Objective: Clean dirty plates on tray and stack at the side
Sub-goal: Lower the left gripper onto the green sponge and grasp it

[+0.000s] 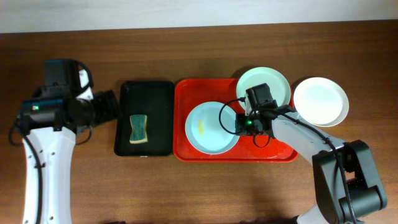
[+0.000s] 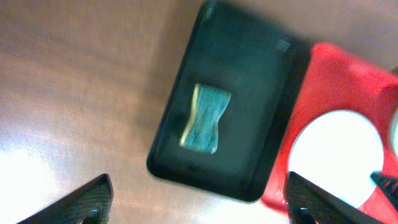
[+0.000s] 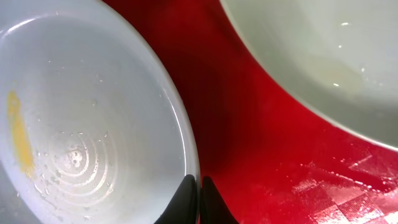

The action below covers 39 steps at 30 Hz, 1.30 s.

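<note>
On the red tray, the right hand pinches the smeared blue plate at its rim; left hand wide, probably due to fetch the sponge.

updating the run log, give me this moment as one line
left hand open beside black tray | sponge lying in it | right hand shut on blue plate rim, on red tray

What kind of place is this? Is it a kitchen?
Probably not a real kitchen, more a practice dishwashing setup on a wooden table. There's a yellow-smeared plate on a red tray, a sponge in a black tray, and robot arms. No sink is in view.
</note>
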Tool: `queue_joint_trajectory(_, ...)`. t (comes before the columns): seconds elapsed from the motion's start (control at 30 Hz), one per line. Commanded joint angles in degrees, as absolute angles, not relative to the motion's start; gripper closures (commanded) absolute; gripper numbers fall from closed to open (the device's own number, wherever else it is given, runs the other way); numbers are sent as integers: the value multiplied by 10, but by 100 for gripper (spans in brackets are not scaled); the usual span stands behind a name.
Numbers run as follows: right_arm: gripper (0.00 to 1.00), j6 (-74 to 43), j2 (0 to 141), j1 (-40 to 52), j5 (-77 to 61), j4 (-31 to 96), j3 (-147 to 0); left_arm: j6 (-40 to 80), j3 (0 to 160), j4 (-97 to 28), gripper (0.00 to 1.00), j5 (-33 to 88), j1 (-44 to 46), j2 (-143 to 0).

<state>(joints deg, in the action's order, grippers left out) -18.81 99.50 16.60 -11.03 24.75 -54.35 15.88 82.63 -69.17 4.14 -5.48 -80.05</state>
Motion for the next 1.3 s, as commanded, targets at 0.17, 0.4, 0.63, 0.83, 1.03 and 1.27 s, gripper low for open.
queue_joint_trajectory(0.17,96,-184,997,169,-114,247,-543,154,603,-546,30,51,4,-804)
queue_joint_trajectory(0.4,96,-184,997,169,-114,246,-543,136,543,-423,39,51,63,-805)
queue_joint_trajectory(0.63,96,-184,997,169,-114,246,-543,93,607,-422,57,38,78,-873)
queue_joint_trajectory(0.83,96,-184,997,169,-114,246,-543,93,689,-486,59,-53,78,-937)
queue_joint_trajectory(1.03,96,-184,997,169,-114,246,-543,93,674,-485,59,-54,74,-995)
queue_joint_trajectory(1.27,96,-184,997,169,-114,246,-543,94,674,-471,67,-54,72,-1050)
